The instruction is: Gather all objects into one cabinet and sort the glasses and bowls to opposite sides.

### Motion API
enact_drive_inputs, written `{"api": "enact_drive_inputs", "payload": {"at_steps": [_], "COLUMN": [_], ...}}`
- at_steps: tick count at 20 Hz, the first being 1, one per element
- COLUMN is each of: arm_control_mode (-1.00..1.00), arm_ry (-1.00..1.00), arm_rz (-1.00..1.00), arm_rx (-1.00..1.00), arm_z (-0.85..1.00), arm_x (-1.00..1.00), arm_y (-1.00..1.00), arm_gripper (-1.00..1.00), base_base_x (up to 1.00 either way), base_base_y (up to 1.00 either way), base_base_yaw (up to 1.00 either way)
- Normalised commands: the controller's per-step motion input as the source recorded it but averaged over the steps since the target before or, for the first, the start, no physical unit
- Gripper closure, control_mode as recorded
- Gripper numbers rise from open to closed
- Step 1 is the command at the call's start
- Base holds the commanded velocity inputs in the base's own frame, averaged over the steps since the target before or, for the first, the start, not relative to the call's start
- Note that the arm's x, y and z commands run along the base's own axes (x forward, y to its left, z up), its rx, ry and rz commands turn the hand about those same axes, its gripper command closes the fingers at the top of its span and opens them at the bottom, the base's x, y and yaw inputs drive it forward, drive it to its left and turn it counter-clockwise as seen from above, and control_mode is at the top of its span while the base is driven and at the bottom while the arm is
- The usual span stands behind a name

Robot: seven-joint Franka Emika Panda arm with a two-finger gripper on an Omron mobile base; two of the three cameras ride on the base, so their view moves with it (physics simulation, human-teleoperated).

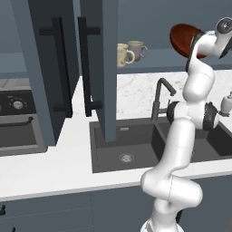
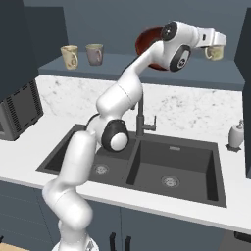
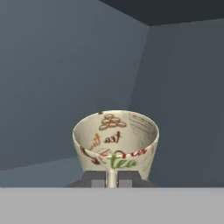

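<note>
Inside the open slate-blue cabinet (image 2: 147,68), a cream cup (image 3: 114,142) printed with red, brown and green lettering is seen at the right end of the cabinet floor, to the right of the red-brown bowl (image 2: 147,46). The gripper (image 3: 111,178) is closed, its two fingers (image 3: 95,178) pinched on the handle of this cup, the handle passing between them; whether the cup rests on the cabinet floor or is lifted off it cannot be told. In the right base view the same cup (image 2: 214,52) is seen just below the outstretched hand, and the bowl is partly hidden behind the arm's upper joints. Well to the left of the bowl, two mugs are set just beside each other on the same cabinet floor: a cream mug (image 2: 70,56) on the outside and a grey-beige mug (image 2: 94,54) nearer the bowl. Two cabinet doors (image 1: 43,68) with long black bar handles stand open at the left.
</note>
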Motion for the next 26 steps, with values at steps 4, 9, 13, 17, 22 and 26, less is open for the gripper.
{"api": "enact_drive_inputs", "payload": {"at_steps": [4,9,13,17,22,26], "arm_control_mode": [-1.0,-1.0,-1.0,-1.0,-1.0,-1.0], "arm_ry": [0.13,0.22,0.31,0.27,0.13,0.0], "arm_rz": [0.0,0.0,0.0,0.0,0.0,0.0], "arm_rx": [-0.05,-0.04,-0.04,0.0,0.2,0.31], "arm_z": [0.99,1.0,1.0,0.85,0.42,0.02], "arm_x": [-0.5,-0.73,-0.88,-1.0,-1.0,-1.0], "arm_y": [-0.26,-0.01,0.0,0.12,0.58,0.71], "arm_gripper": [1.0,1.0,1.0,1.0,1.0,1.0], "base_base_x": [0.0,0.0,0.0,0.0,0.0,0.0], "base_base_y": [0.0,0.0,0.0,0.0,0.0,0.0], "base_base_yaw": [0.0,0.0,0.0,0.0,0.0,0.0]}}
